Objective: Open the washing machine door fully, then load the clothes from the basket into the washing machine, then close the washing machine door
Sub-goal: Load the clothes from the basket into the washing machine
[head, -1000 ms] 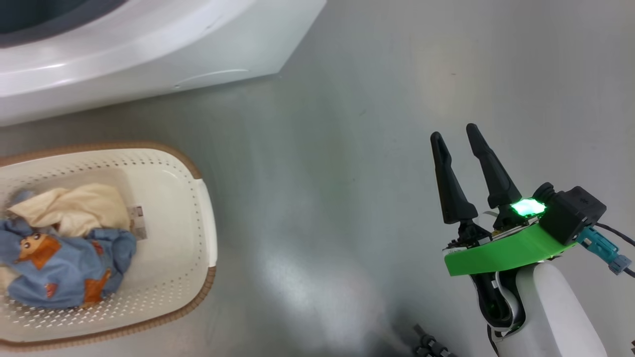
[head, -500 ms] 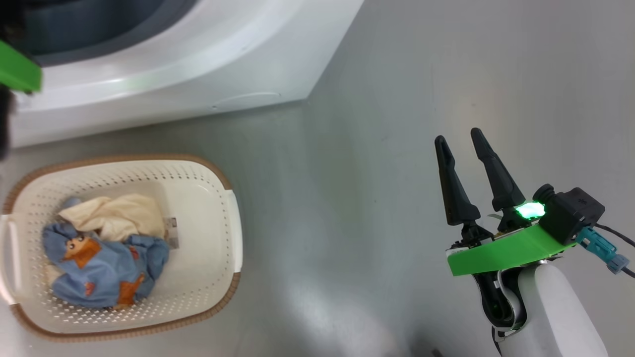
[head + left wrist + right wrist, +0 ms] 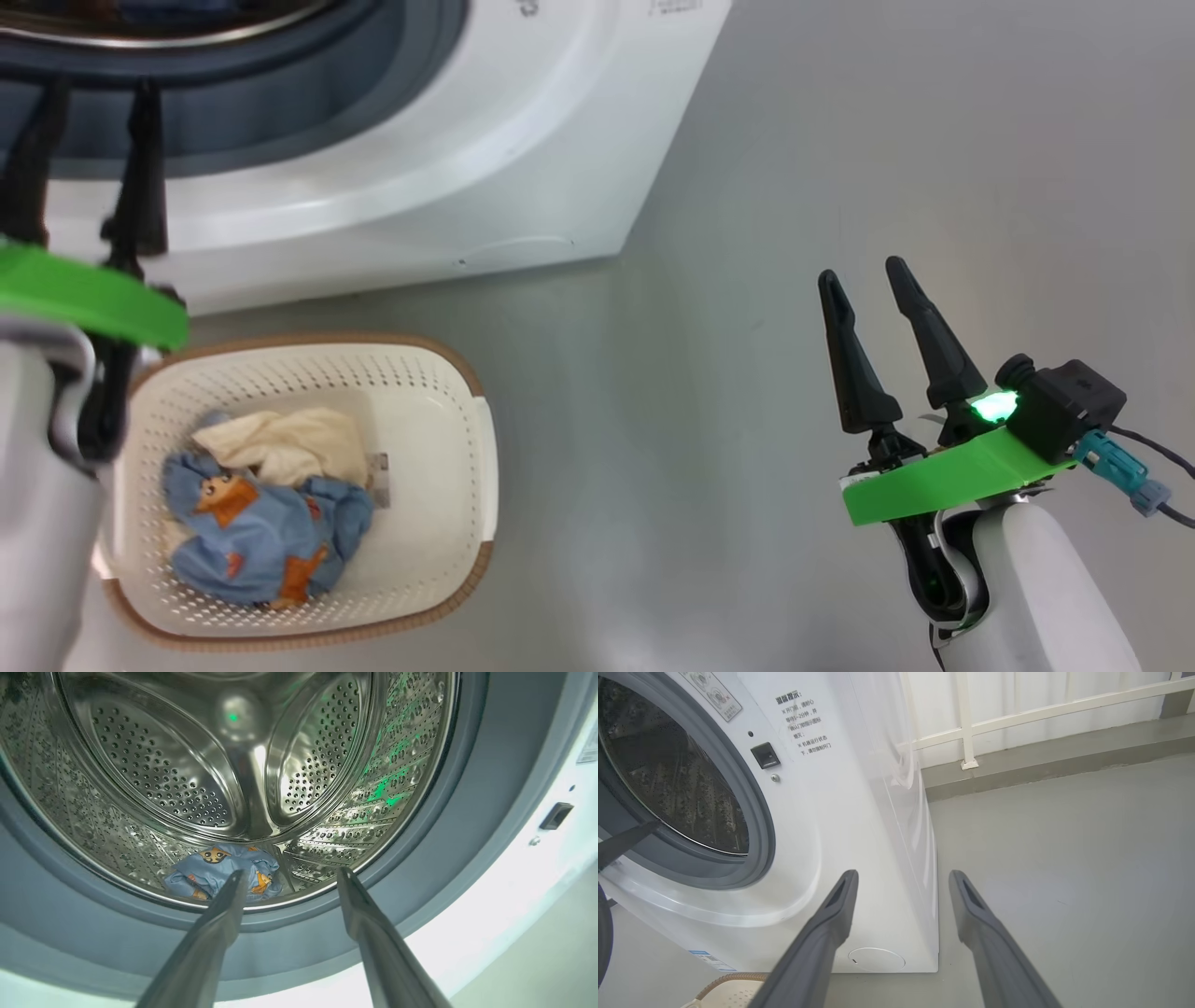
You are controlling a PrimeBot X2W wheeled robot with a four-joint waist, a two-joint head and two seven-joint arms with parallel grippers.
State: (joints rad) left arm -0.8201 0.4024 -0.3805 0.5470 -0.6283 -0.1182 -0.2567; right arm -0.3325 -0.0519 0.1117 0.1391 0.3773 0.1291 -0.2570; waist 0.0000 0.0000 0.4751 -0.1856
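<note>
The white washing machine (image 3: 523, 168) stands with its mouth uncovered; its open door is mostly out of view. My left gripper (image 3: 93, 89) is open just before the grey-blue gasket (image 3: 420, 858), with nothing between its fingers. Past the left gripper (image 3: 292, 872), a blue garment with orange figures (image 3: 210, 870) lies at the bottom of the steel drum (image 3: 187, 788). On the floor below, the basket (image 3: 485, 485) holds another blue printed garment (image 3: 261, 541) and a cream cloth (image 3: 289, 448). My right gripper (image 3: 861, 271) hovers open over bare floor to the right, pointing at the machine's front corner (image 3: 903, 873).
Grey floor (image 3: 747, 140) spreads to the right of the machine. A white railing (image 3: 966, 728) on a raised kerb runs behind it. A round cap (image 3: 876, 959) sits low on the machine's front, and the basket's brown rim (image 3: 733, 980) lies just below it.
The head camera has swung, so the basket and the machine have slid right and down in view. My left gripper has come into view before the drum mouth. The right gripper has hardly moved.
</note>
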